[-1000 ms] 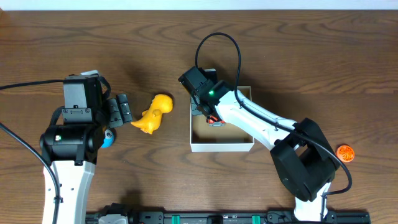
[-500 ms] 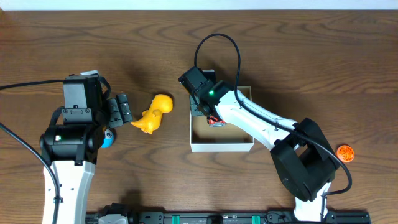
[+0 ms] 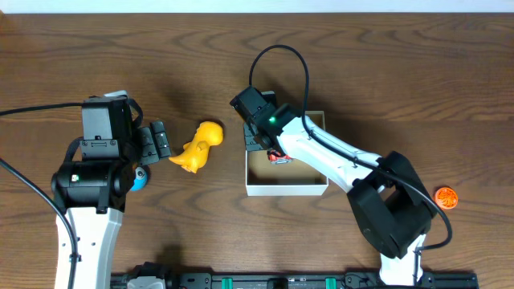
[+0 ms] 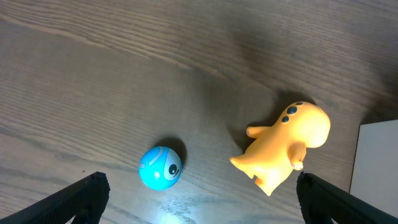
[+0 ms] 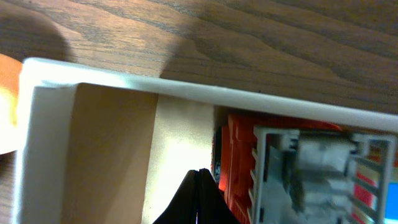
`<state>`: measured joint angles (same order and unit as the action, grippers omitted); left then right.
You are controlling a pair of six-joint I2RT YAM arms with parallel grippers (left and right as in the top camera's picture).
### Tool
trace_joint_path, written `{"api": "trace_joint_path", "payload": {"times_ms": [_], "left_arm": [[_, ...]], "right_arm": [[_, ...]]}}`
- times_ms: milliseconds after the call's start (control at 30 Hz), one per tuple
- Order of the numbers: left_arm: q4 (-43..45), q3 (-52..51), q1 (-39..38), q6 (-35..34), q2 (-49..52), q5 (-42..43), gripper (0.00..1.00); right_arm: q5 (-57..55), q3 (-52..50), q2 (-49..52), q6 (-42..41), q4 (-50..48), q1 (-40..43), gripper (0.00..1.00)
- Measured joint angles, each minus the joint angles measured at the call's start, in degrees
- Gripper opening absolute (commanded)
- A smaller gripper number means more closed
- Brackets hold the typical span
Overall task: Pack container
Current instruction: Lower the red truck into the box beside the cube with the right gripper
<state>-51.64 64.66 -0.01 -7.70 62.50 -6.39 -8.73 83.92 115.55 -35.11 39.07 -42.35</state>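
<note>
The container (image 3: 285, 189) is a small white-walled box with a tan inside, at the table's middle. My right gripper (image 3: 271, 152) reaches into its far left corner; its fingers (image 5: 199, 199) are pressed together and empty, beside a red and grey toy truck (image 5: 298, 168) that lies inside by the far wall (image 5: 186, 90). The truck shows as a red spot overhead (image 3: 279, 158). A yellow dinosaur toy (image 3: 197, 147) lies left of the container. My left gripper (image 3: 161, 142) is open just left of it. In the left wrist view the dinosaur (image 4: 283, 146) and a blue ball (image 4: 161, 167) lie between the fingers.
An orange round toy (image 3: 446, 197) lies at the far right of the wooden table (image 3: 401, 72). The blue ball (image 3: 140, 180) sits under my left arm. A black rail (image 3: 281, 281) runs along the front edge.
My right gripper has shifted very slightly inside the container. The left arm and the toys have not moved.
</note>
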Motion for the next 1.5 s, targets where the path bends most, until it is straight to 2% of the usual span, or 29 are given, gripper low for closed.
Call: {"api": "trace_joint_path", "payload": {"times_ms": [733, 867, 1367, 1500], "left_arm": [[-0.02, 0.00, 0.00, 0.00, 0.00, 0.00, 0.98], [-0.04, -0.02, 0.00, 0.00, 0.00, 0.00, 0.98], [-0.02, -0.02, 0.00, 0.00, 0.00, 0.00, 0.98], [-0.02, 0.00, 0.00, 0.00, 0.00, 0.00, 0.98]], "right_arm": [[-4.55, 0.35, 3.13, -2.43, -0.07, 0.00, 0.02], [-4.83, 0.35, 3.13, -2.84, -0.09, 0.00, 0.13], [-2.32, 0.59, 3.10, -0.31, 0.15, 0.00, 0.28], [-1.51, 0.70, 2.95, 1.60, 0.15, 0.00, 0.29]]}}
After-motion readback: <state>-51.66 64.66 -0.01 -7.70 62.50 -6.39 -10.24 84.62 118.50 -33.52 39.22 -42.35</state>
